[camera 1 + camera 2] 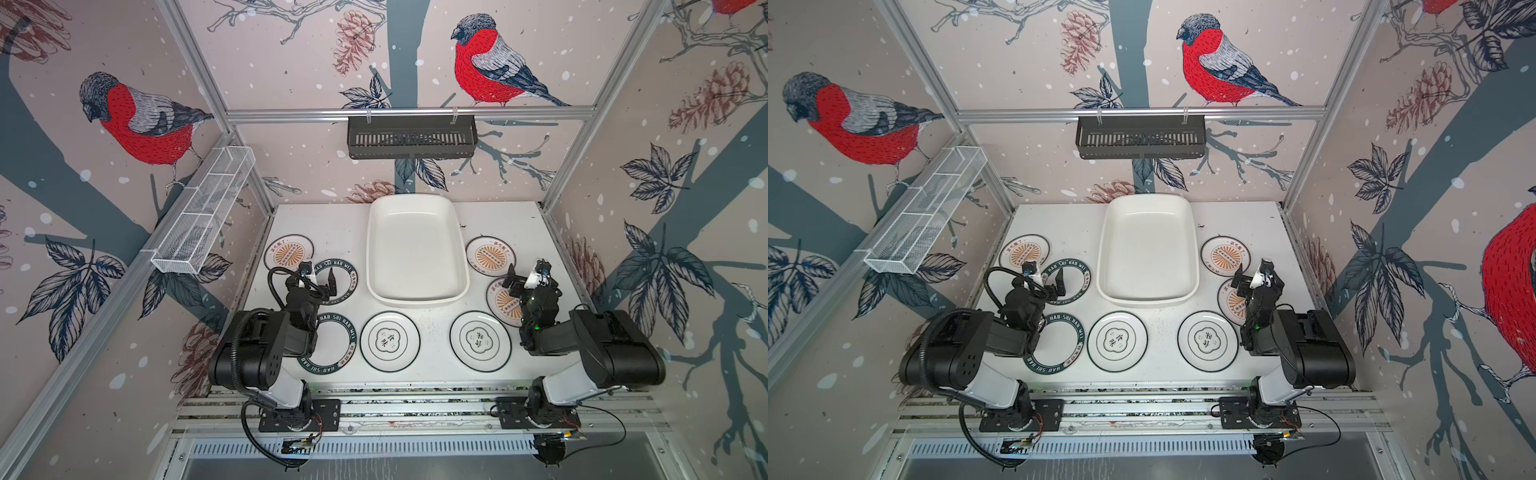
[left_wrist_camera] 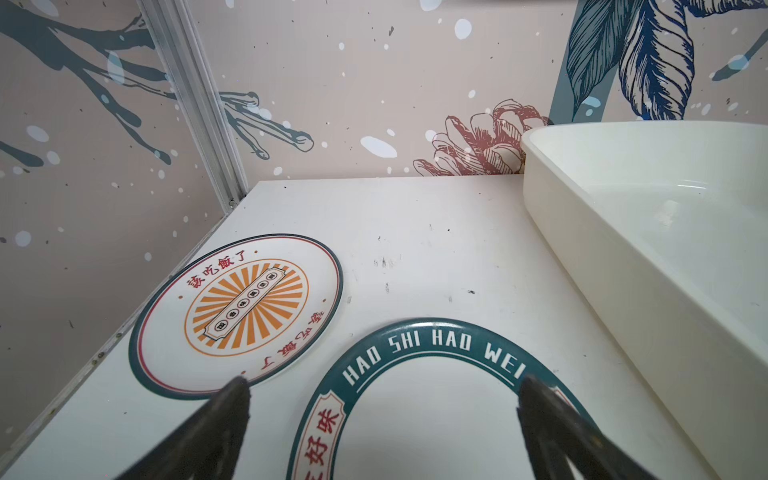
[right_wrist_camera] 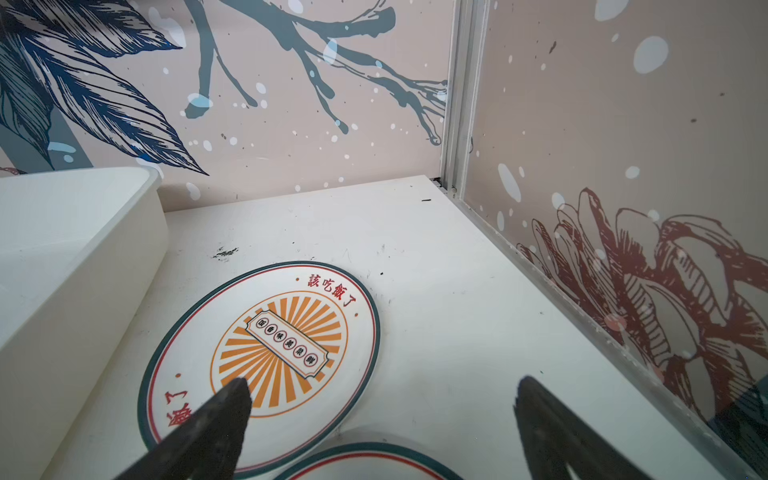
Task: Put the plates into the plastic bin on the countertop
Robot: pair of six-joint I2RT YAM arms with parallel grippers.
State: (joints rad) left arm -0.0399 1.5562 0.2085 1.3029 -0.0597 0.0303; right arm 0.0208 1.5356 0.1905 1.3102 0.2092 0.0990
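The empty plastic bin sits mid-back on the countertop. Several plates lie flat around it: sunburst ones, lettered-rim ones, emblem ones. My left gripper hovers open over the far lettered plate, beside a sunburst plate. On the other side, my right gripper is open and empty, between the two right sunburst plates.
A black slotted shelf hangs on the back rail. A white wire-mesh basket is fixed to the left wall. Aluminium framing edges the counter, and patterned walls close it in on three sides.
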